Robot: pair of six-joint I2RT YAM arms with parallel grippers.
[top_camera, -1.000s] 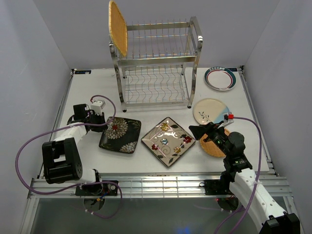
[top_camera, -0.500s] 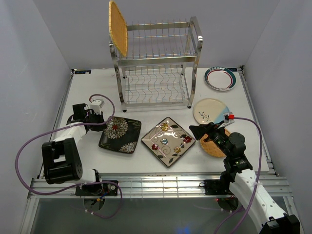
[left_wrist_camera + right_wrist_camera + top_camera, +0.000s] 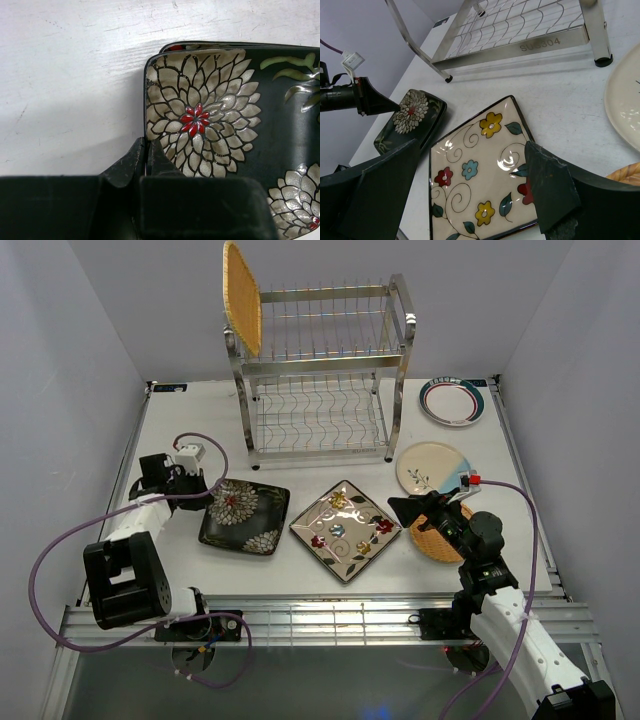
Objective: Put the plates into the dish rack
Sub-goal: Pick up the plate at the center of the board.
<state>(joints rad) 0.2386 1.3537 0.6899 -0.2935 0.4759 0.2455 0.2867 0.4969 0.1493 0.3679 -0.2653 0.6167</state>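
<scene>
Overhead view, with two wrist views. The dish rack [image 3: 320,370] stands at the upper centre of the frame, at the far side of the white desk [image 3: 180,430]. One upright woven plate [image 3: 242,295] sits on edge at the left end of its upper tier.

The other plates lie flat on the desk:
- **Centre left:** a black square plate [image 3: 245,517] with white flowers.
- **Centre:** a cream floral square plate [image 3: 340,530], just beside the black one.
- **Right of centre:** a cream-and-blue round plate [image 3: 430,468].
- **Upper right:** a teal-rimmed round plate [image 3: 452,400], well apart from the rest.
- **Lower right:** a second woven plate [image 3: 428,538], partly hidden under the right arm.

The left pincer [image 3: 200,498] is low at the left edge of the black square plate. In the left wrist view the left pincer [image 3: 146,150] is clenched on that plate's rim, one finger [image 3: 131,162] outside it and the other over the flower pattern.

The right pincer [image 3: 408,508] hovers between the cream floral square plate and the second woven plate. In the right wrist view the right pincer [image 3: 470,147] is released, its fingers spread wide above the floral plate and grasping nothing.
</scene>
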